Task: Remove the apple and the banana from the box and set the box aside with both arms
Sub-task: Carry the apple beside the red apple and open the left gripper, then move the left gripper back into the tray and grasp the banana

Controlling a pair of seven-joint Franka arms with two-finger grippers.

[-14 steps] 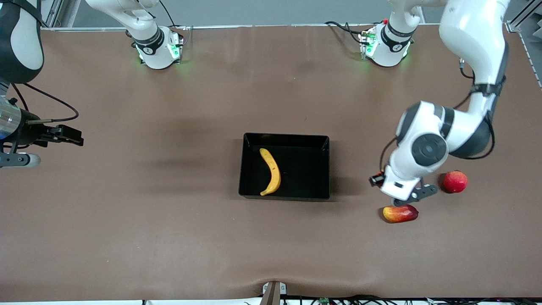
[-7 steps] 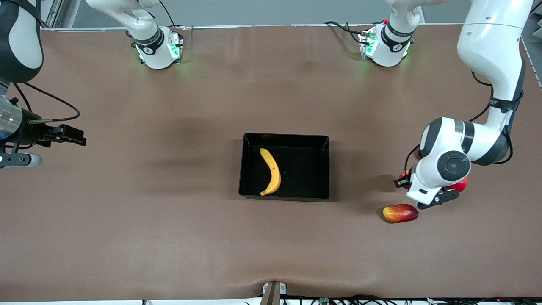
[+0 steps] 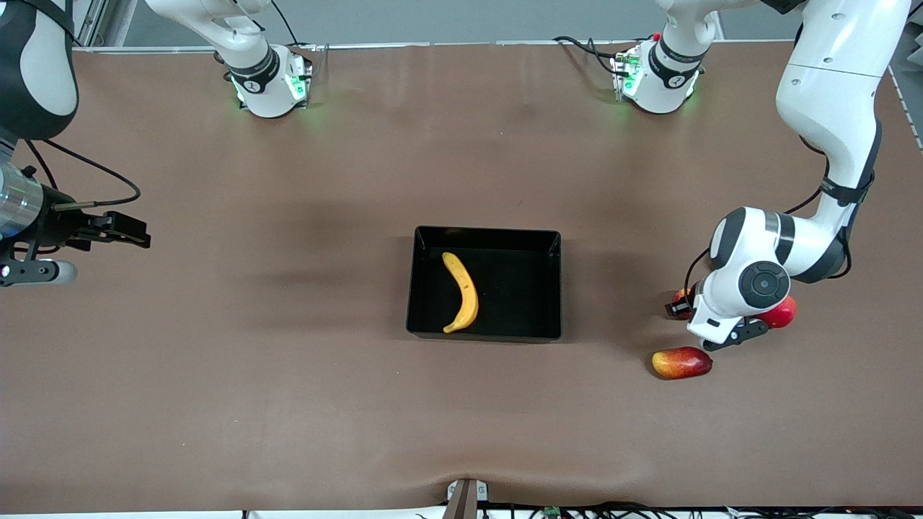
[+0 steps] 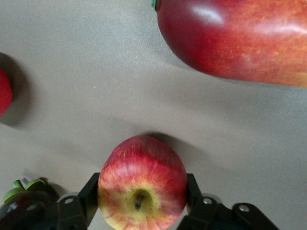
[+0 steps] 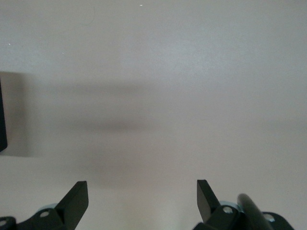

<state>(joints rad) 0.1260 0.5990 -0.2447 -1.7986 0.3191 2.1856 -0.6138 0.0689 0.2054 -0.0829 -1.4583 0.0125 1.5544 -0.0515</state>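
Small red apple (image 4: 142, 189) w/ yellowish top — streaked, glossy.

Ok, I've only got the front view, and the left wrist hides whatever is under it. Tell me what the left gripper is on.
Observer: In the left wrist view the left gripper is down around the apple, which rests on the table.
Operator: Now tell me how the apple sits.
Observer: Its yellowish stem hollow faces the wrist camera, and there is a clear gap between it and the mango.
Operator: Check the right gripper too.
Observer: The right gripper waits open over the table, with nothing between its fingers.
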